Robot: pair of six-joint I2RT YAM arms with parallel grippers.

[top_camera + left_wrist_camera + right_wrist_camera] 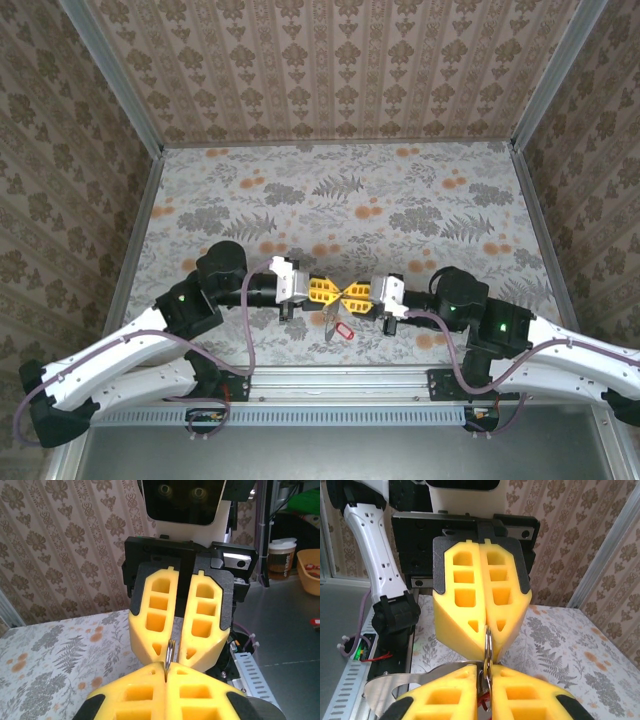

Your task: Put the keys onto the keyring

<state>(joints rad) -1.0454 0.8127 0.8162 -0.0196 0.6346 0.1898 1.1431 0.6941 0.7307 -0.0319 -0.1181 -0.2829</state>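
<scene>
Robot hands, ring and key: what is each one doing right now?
Left hand: shut, pinching the ring.
Right hand: closing on the ring from the other side.
Ring: gripped by the left hand's tips, between the right hand's still-open fingers.
Metal key with a red tag: dangling just under where the hands meet.

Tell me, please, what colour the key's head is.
The key's head is silver, clearest in the right wrist view.

place: lab test booth | cues: wallpapered panels (330, 70), aluminium frame (115, 80), floral tabletop (340, 190)
</scene>
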